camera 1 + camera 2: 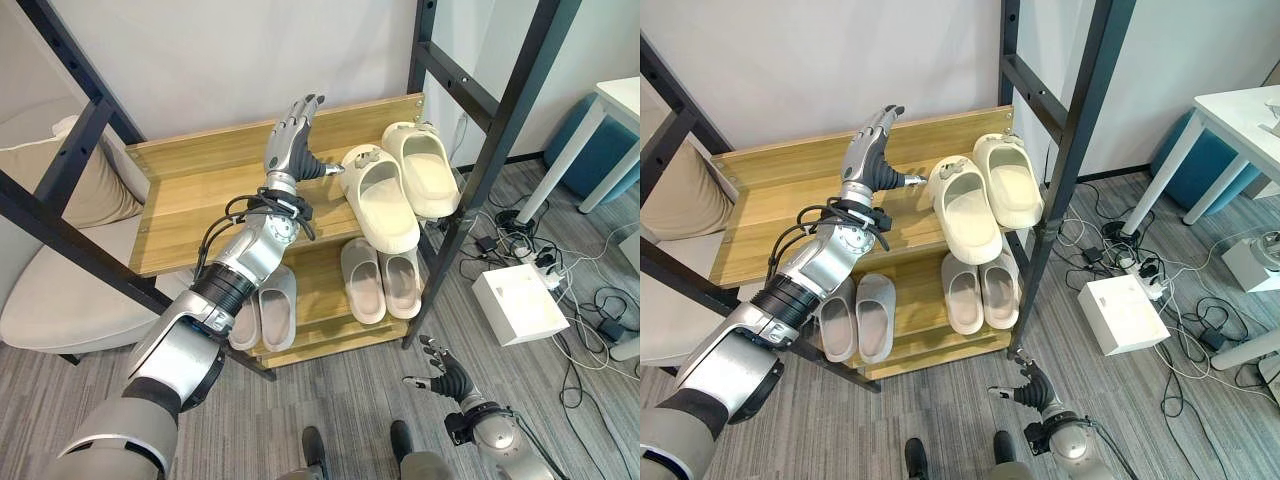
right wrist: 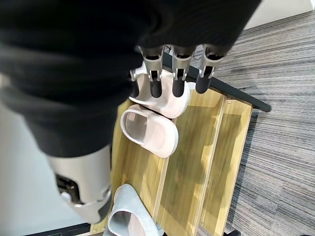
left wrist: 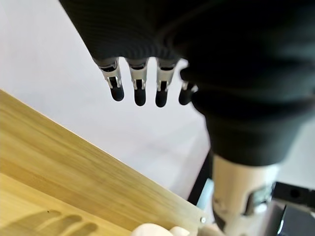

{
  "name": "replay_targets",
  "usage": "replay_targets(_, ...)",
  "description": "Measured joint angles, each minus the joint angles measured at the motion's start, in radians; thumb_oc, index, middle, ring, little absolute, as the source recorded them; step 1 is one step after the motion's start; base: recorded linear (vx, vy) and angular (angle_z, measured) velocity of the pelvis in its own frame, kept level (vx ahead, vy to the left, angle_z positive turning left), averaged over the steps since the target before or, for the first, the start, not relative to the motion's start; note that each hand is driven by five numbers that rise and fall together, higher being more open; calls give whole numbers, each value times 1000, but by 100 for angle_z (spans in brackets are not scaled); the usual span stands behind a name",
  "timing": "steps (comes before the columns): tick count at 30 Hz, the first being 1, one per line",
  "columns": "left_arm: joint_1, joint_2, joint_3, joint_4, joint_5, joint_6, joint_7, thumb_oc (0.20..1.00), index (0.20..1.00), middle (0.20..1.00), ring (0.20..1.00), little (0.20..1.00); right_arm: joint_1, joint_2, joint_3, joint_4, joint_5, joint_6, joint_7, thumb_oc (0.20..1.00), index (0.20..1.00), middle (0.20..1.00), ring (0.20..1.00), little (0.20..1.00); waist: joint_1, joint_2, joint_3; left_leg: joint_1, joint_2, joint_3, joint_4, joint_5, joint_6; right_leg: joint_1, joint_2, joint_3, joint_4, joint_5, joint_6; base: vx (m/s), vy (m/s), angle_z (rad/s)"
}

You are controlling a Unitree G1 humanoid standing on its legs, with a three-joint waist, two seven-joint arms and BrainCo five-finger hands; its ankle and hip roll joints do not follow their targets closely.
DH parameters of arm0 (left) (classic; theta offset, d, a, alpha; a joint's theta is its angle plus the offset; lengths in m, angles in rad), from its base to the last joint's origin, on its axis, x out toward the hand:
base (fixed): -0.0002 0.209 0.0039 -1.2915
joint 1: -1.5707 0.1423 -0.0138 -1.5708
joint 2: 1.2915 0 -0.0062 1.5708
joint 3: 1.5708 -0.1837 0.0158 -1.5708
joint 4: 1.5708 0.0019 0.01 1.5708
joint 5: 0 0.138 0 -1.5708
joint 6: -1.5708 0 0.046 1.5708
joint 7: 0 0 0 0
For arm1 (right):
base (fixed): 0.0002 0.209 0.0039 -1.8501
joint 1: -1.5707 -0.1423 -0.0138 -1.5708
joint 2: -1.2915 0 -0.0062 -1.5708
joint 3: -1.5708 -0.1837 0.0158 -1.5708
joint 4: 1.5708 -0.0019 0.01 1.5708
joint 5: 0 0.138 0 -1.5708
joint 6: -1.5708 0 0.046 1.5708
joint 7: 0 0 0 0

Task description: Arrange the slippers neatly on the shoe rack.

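While the cream slippers (image 1: 400, 185) lie side by side at centre right on the top shelf (image 1: 190, 185) of the shoe rack (image 1: 300, 345), the left robot hand (image 1: 292, 135) hovers beside them, fingers straight, seemingly nudging; grey pairs sit below. The right robot hand (image 1: 447, 378) hangs relaxed, empty, at lower right.

The shoe rack (image 1: 190, 190) has pale honey-coloured wooden shelves with a fine grain, framed by black metal posts (image 1: 500, 130). On the upper shelf lie two cream slippers (image 1: 385, 200); on the lower shelf sit two light grey pairs (image 1: 380, 280). The floor (image 1: 350, 400) is grey carpet with thin darker streaks. At right, a white box (image 1: 520, 305) rests among black cables (image 1: 590, 310), near a teal seat (image 1: 600, 150). At left is a beige cushion (image 1: 95, 190).
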Motion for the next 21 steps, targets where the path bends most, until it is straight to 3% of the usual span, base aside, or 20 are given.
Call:
replay_targets(3, 119, -10, 45, -160, -37, -32, -8, 1000, 1000, 1000, 1000, 1000, -5, 14, -2, 2, 0, 0, 0, 1000, 1000, 1000, 1000, 1000, 4, -7, 1, 8, -1, -9, 0, 1, 2, 13, 0, -6, 0, -2, 1, -8, 5, 7)
replay_targets(4, 200, -16, 81, -264, -102, -75, -11, 1000, 1000, 1000, 1000, 1000, -5, 23, -3, 8, 0, 0, -2, 1000, 1000, 1000, 1000, 1000, 11, -10, 2, 8, -1, -12, 0, 1, 2, 14, 0, -10, 0, -2, 0, -12, 9, 5)
replay_targets(9, 309, -15, 119, -411, -299, -147, -48, 1000, 1000, 1000, 1000, 1000, -1, 35, -2, 28, 0, 1, -4, 1000, 1000, 1000, 1000, 1000, 46, -15, -1, 8, -1, -16, 0, 0, -3, 17, 0, -18, 0, -2, 0, -11, 9, 4)
replay_targets(13, 450, -7, 155, -629, -540, -246, -117, 1000, 1000, 1000, 1000, 1000, 20, 35, -6, 28, 1, 1, -6, 1000, 1000, 1000, 1000, 1000, 62, -22, -4, 11, -1, -23, 0, 0, -3, 25, 0, -25, 0, -7, 4, -8, 6, 7)
replay_targets(17, 477, 20, 176, -759, -738, -315, -217, 1000, 1000, 1000, 1000, 1000, 39, 38, -5, 28, 1, 1, 4, 1000, 1000, 1000, 1000, 1000, 77, -23, -8, 14, -2, -33, 0, -2, 2, 31, 0, -26, 0, -13, 9, -3, 13, 5)
replay_targets(21, 520, 39, 119, -842, -929, -313, -373, 1000, 1000, 1000, 1000, 1000, 62, 46, 0, 29, 2, 2, 31, 1000, 1000, 1000, 1000, 1000, 81, -29, -30, 14, -2, -34, 0, -2, 1, 31, 0, -26, 0, -12, 9, 0, 0, 0)
